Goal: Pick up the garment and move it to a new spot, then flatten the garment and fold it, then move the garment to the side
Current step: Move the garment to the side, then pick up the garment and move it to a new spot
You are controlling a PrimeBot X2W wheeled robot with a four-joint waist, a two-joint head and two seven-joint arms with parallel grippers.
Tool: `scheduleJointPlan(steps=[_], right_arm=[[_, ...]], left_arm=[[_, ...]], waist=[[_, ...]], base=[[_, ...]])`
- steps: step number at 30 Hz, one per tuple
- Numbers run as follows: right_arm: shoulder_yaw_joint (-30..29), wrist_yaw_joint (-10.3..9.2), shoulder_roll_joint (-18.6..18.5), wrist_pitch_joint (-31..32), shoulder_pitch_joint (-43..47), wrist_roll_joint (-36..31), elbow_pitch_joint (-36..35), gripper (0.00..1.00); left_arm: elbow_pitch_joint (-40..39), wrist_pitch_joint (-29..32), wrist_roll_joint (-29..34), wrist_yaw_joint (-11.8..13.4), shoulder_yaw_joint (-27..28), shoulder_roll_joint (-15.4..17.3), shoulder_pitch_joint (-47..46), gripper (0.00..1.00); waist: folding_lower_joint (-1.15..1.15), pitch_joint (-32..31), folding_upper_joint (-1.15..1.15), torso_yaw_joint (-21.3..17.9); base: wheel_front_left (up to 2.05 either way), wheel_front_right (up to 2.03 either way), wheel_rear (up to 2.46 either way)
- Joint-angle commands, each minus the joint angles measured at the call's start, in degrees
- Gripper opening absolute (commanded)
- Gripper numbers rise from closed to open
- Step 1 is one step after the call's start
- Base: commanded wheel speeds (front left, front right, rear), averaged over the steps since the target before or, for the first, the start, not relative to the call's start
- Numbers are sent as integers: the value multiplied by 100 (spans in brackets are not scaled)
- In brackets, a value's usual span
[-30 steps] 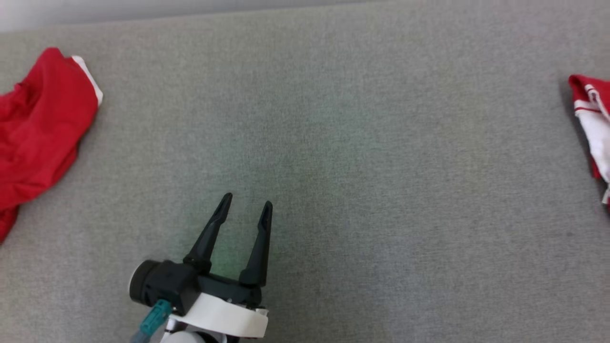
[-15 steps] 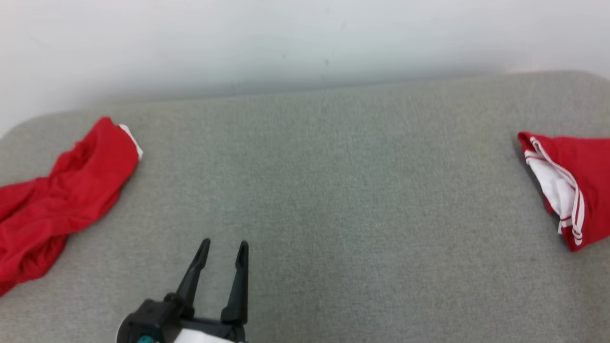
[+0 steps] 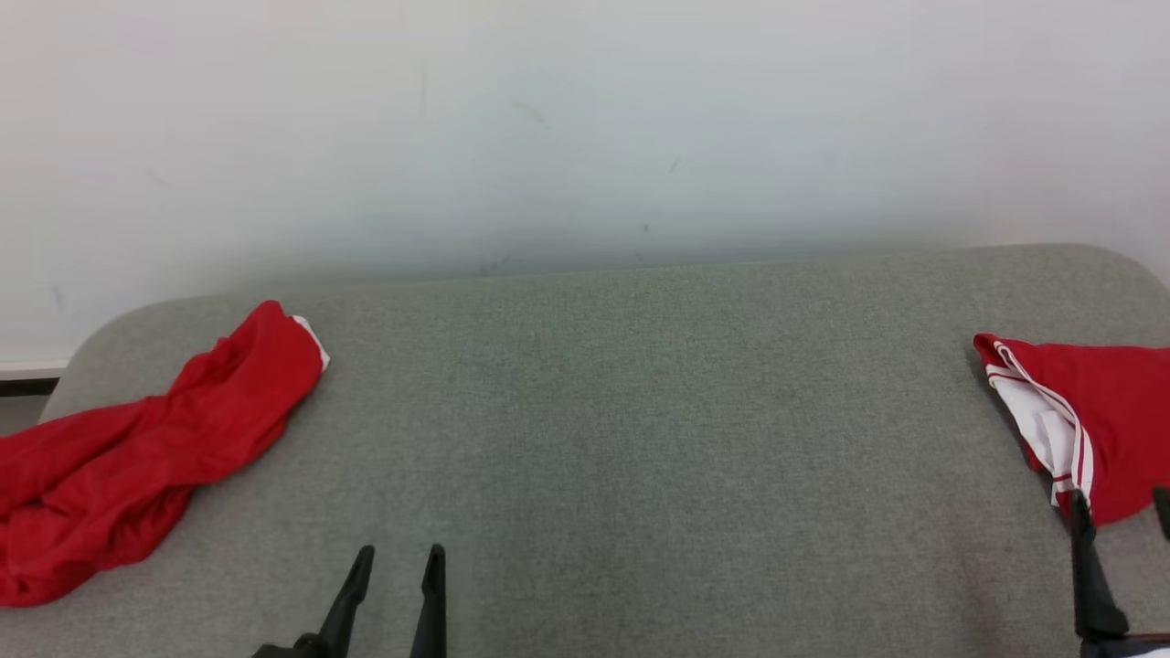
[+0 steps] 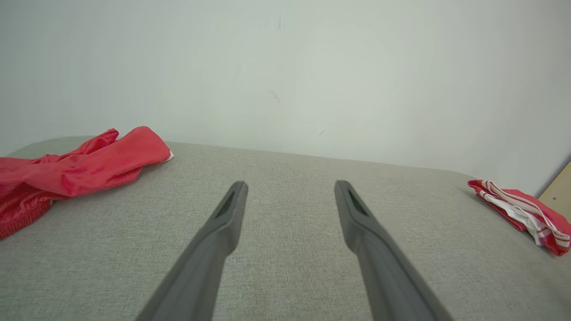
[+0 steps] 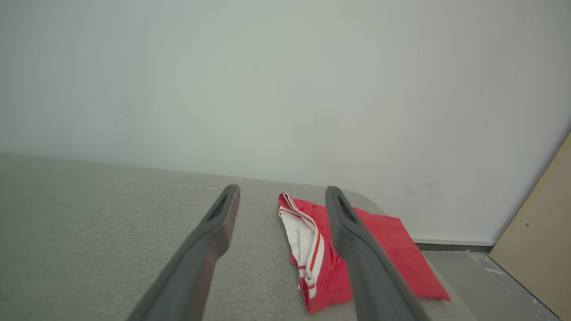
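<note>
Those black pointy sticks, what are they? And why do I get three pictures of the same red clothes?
The sticks are a robot's fingers. It has two arms, each ending in a two-finger gripper, like tongs. The wide picture comes from a camera on its head: the left gripper is at the bottom, the right gripper at the bottom corner. The other two pictures come from little cameras on its wrists, looking along the fingers. On the grey surface lie a crumpled red garment on the left and a folded red and white garment on the right. Both grippers are open and hold nothing.
</note>
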Motion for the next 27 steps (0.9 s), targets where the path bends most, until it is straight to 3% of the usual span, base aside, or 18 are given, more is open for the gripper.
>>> scheduleJointPlan(steps=[1,10,27], right_arm=[[15,-14,83,5,190,-27,-79,100],[246,-14,542,5,760,-44,-44,100],[423,-14,656,5,799,-53,70,100]], left_arm=[[37,0,-34,-5,33,21,85,100],[163,0,28,-16,126,21,314,100],[182,0,-7,-3,115,20,313,100]], waist=[[1,-62,0,20],[1,-244,0,88],[1,-281,0,243]], base=[[0,0,0],[0,0,0],[0,0,0]])
